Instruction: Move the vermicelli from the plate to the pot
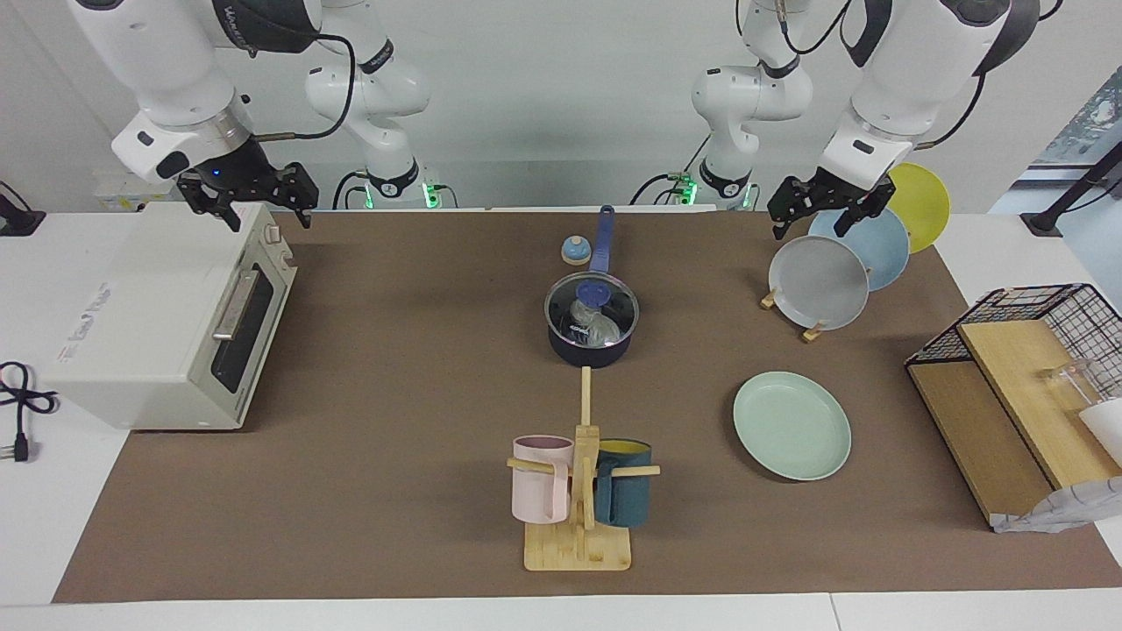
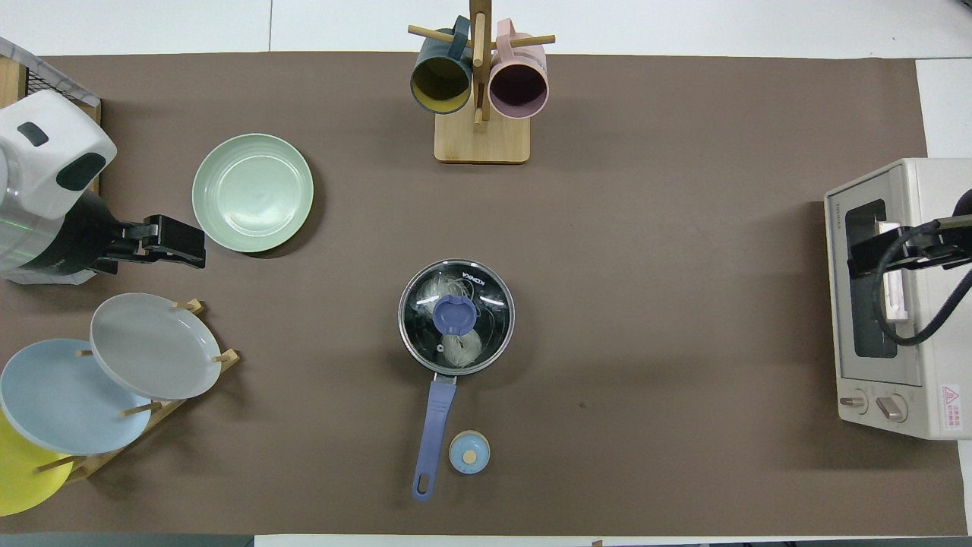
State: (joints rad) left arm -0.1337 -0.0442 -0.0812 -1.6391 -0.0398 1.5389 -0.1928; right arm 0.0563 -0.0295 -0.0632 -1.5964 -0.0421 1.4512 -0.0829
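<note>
A: Facing view: left gripper (image 1: pixel 815 213) is up in the air over the plate rack (image 1: pixel 811 331), fingers spread, nothing in them. Right gripper (image 1: pixel 250 194) is over the oven (image 1: pixel 149 324), at its top edge nearest the robots, fingers also spread and empty. Both arms are waiting.

B: Overhead?

A: Left gripper (image 2: pixel 171 243) shows just beside the plate (image 2: pixel 252 192), at the left arm's end of the table. Right gripper (image 2: pixel 873 254) sits over the oven (image 2: pixel 896 296) door.

B: Where's the vermicelli?

A: In the pot (image 2: pixel 456 317), mid-table. Two whitish nests of vermicelli (image 2: pixel 454 343) are visible through the glass lid (image 2: pixel 486 300), which is on the pot. The facing view shows the same: vermicelli (image 1: pixel 600 329) under the lid (image 1: pixel 619 306), inside the pot (image 1: pixel 589 349).

B: Plate?

A: The plate (image 1: pixel 791 425) is flat on the mat and bare, farther from the robots than the rack, well apart from the pot. Pot handle points toward the robots, with a small blue timer (image 1: pixel 575 251) just beside it.

B: Anything else?

A: Mug stand (image 1: pixel 578 517) is farther from the robots than the pot, with a pink mug (image 1: pixel 539 480) and a teal mug (image 1: pixel 622 495) hanging on it. The rack holds grey, blue and yellow plates on edge. A wire basket (image 1: pixel 1034 302) with boards stands at the left arm's end.
</note>
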